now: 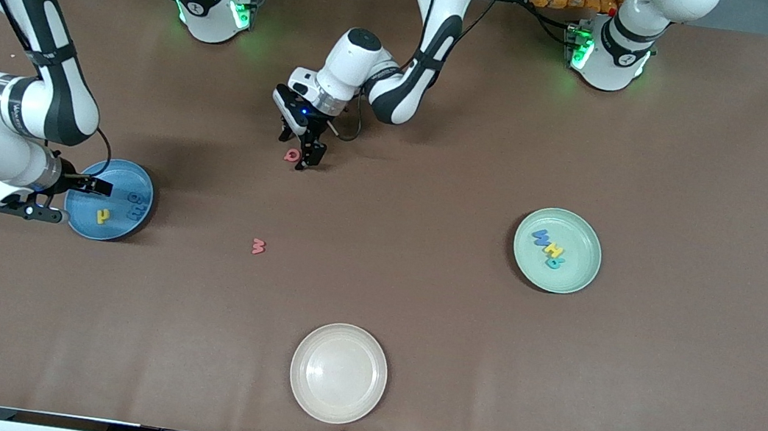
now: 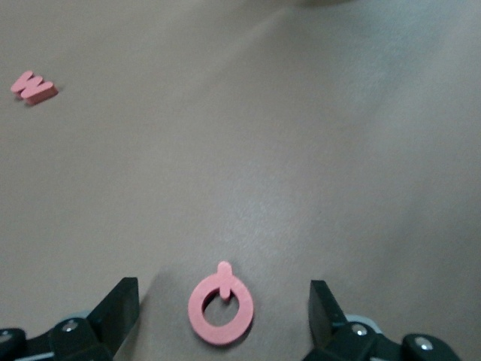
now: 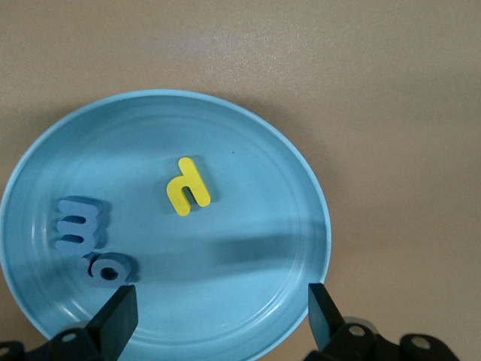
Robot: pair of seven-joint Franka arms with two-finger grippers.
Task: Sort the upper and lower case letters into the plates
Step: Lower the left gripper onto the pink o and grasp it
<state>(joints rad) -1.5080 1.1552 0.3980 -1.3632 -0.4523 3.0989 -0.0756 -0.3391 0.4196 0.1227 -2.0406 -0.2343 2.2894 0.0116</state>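
Note:
A pink ring-shaped letter (image 1: 292,154) (image 2: 221,310) lies flat on the table, mid-table toward the robots' bases. My left gripper (image 1: 295,151) (image 2: 223,320) is low over it, open, one finger on each side and clear of it. A second red letter (image 1: 259,246) (image 2: 34,87) lies nearer the front camera. The light blue plate (image 1: 121,179) (image 3: 255,226) holds a yellow letter (image 1: 103,215) (image 3: 188,186) and two blue letters (image 1: 135,205) (image 3: 79,223). Above that plate's edge my right gripper (image 1: 70,200) (image 3: 222,320) hangs open and empty. The mint plate (image 1: 585,236) holds blue, yellow and teal letters (image 1: 550,250).
A cream-white plate (image 1: 335,402) sits near the table's front edge, nearest the front camera. The mint plate is toward the left arm's end, the blue plate toward the right arm's end. Brown tabletop lies between them.

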